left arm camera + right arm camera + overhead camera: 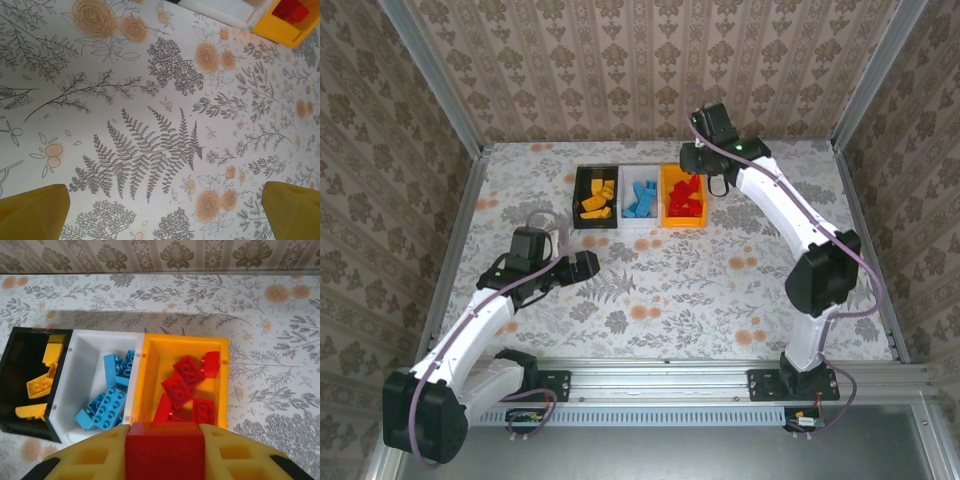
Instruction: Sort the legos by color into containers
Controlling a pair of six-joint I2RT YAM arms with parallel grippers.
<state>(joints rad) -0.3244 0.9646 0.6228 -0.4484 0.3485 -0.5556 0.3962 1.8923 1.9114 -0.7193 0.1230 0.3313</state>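
Observation:
The containers stand in a row at the back of the table: black bin point(577, 200), white bin point(640, 170), orange bin point(683, 222). Yellow legos point(40, 385) lie in the black bin point(15, 380), blue legos point(107, 407) in the white bin point(85, 365), red legos point(187, 372) in the orange bin point(155, 355). My right gripper point(695, 160) hangs over the orange bin's far end, shut on a red lego point(165, 450). My left gripper point(590, 263) is open above bare tabletop in front of the bins, its yellow fingers point(35, 212) wide apart with nothing between them.
The floral tablecloth point(720, 280) covers the table, which is walled by patterned panels and metal rails. In the left wrist view a corner of the orange bin point(280, 27) with a red lego point(290, 10) shows at the top right.

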